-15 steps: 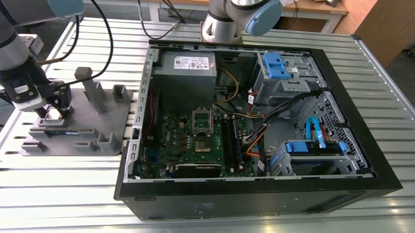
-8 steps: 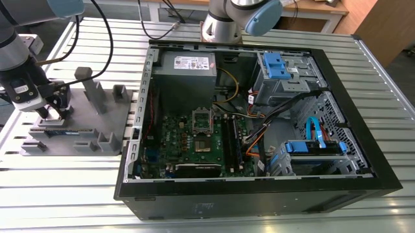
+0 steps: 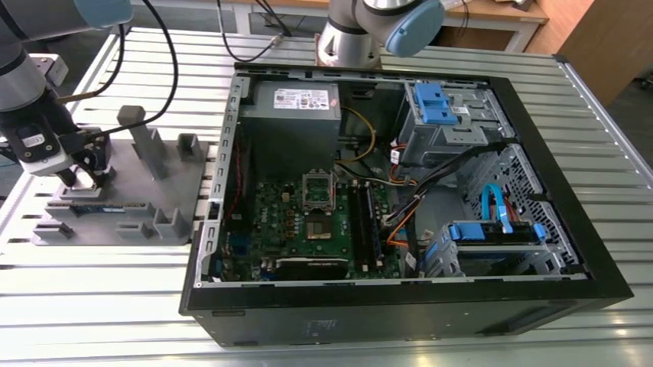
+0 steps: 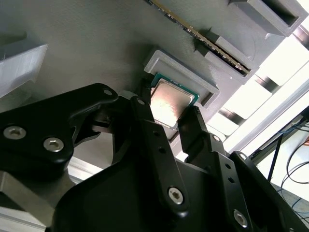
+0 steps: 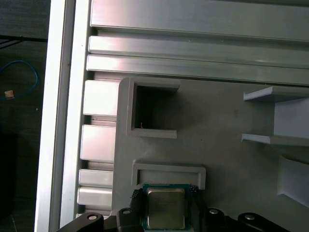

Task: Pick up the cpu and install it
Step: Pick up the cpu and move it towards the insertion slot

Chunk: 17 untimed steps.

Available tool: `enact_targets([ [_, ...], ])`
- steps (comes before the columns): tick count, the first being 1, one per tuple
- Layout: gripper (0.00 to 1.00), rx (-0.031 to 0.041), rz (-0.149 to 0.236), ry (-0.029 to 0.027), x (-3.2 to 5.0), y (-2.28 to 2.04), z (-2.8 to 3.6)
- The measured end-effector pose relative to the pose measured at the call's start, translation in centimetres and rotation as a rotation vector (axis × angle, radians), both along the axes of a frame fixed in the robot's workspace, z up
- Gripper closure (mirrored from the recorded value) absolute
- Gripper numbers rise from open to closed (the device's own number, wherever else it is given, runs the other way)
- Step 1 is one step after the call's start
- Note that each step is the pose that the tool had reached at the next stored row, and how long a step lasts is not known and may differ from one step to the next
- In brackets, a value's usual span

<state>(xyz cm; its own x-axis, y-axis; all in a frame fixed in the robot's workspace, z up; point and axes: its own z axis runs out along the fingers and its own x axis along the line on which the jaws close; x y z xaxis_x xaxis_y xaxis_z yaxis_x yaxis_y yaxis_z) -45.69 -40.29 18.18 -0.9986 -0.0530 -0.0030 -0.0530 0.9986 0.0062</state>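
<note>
You were on the pick-up step here, not the install. Over at the exterior view's left, the pincer (image 3: 81, 181) was down on the grey holder tray (image 3: 122, 225), which sat on the slatted metal worktop (image 3: 102, 306) just beside the open computer case (image 3: 571, 252). The green memory stick (image 3: 97, 206) lay in its own slot on the tray, near the pincer but apart from it.

In both wrist views the cpu (image 4: 170, 102) (image 5: 165, 207) sat flat in its little walled pocket on the tray, silvery top up, with the pincer straddling it across two opposite edges. It was right up against the chip, but honestly I couldn't tell whether it had clamped on or was a hair apart. The chip didn't look raised out of the pocket at all.

Further right in the exterior view, the motherboard (image 3: 306, 229) lay at the bottom of the case with the socket area (image 3: 320, 214) well apart from the tray, so the install was all left to do.

My read: the move from there called for a square, even grip on both edges and a level pull clear of the pocket walls. A tilted chip could've snagged a corner.
</note>
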Motion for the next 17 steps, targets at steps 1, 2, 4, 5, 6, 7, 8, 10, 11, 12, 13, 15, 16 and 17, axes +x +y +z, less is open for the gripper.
enact_targets([
  [1,0.53,0.0000,0.000,-0.0001,0.00,0.00,0.00],
  [2,0.53,0.0000,0.000,0.0000,0.00,0.00,0.00],
  [4,0.53,0.0000,0.000,-0.0001,0.00,0.00,0.00],
  [5,0.53,0.0000,0.000,0.0000,0.00,-0.01,0.00],
  [6,0.53,0.0000,0.000,-0.0001,0.00,-0.01,-0.01],
  [7,0.52,0.0001,0.000,-0.0002,0.00,-0.01,-0.01],
  [8,0.52,0.0000,0.000,-0.0001,0.00,-0.01,-0.01],
  [10,0.45,0.0000,0.000,-0.0001,0.00,-0.01,0.00],
  [11,0.45,0.0000,0.000,-0.0001,0.00,-0.01,0.00],
  [12,0.45,0.0000,0.000,-0.0001,0.00,-0.02,0.00],
  [13,0.45,0.0000,0.000,0.0000,0.00,-0.02,0.00],
  [15,0.45,0.0000,0.000,-0.0001,0.00,-0.02,0.00],
  [16,0.45,0.0000,0.000,-0.0002,0.00,-0.02,0.00],
  [17,0.45,0.0000,0.000,-0.0002,0.00,-0.02,0.01],
])
